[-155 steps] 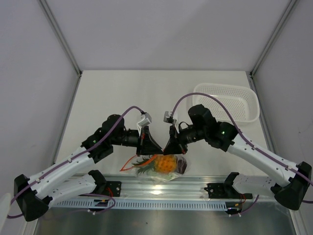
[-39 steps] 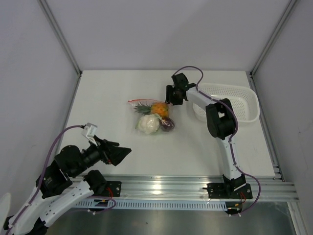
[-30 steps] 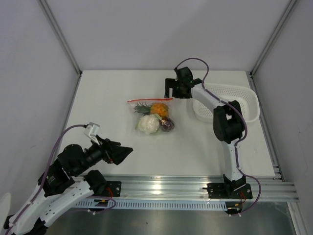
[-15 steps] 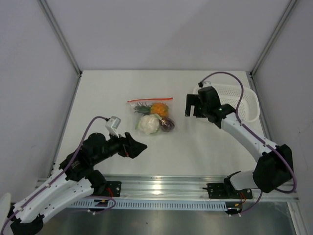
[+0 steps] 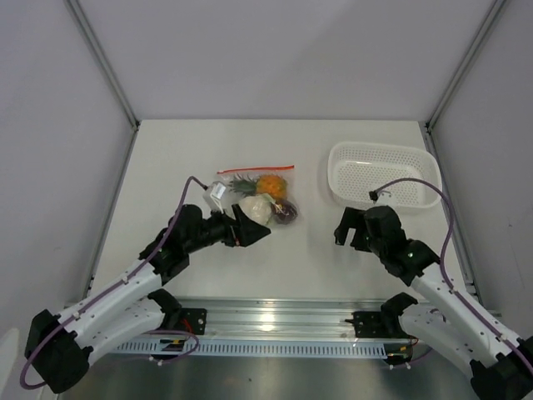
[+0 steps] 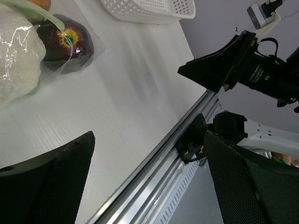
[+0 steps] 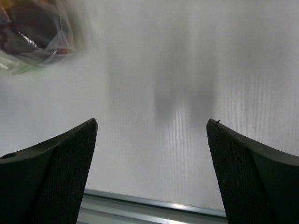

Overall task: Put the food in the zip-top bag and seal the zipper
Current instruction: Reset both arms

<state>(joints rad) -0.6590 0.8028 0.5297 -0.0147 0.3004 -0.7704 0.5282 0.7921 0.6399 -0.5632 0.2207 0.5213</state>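
The zip-top bag (image 5: 260,197) lies flat at mid-table, its red-orange zipper (image 5: 256,170) along the far edge. The food is inside it: an orange pineapple (image 5: 271,185), a white vegetable piece (image 5: 255,208) and a dark red-purple fruit (image 5: 286,213). My left gripper (image 5: 253,230) hovers open just near-left of the bag, holding nothing. The left wrist view shows the dark fruit (image 6: 65,39) and the vegetable (image 6: 16,60) under plastic beyond my open left gripper (image 6: 148,140). My right gripper (image 5: 349,233) stands open and empty right of the bag; its view catches the bag (image 7: 32,35) at top left, blurred.
A white perforated basket (image 5: 383,173) stands at the back right, and its rim (image 6: 149,9) shows in the left wrist view. The aluminium rail (image 5: 283,321) runs along the table's near edge. Grey walls close in the table on three sides.
The left arm has swung forward and right to the bag's near-left side. The right arm has pulled back from beside the basket toward the near right. The bag has stayed put.
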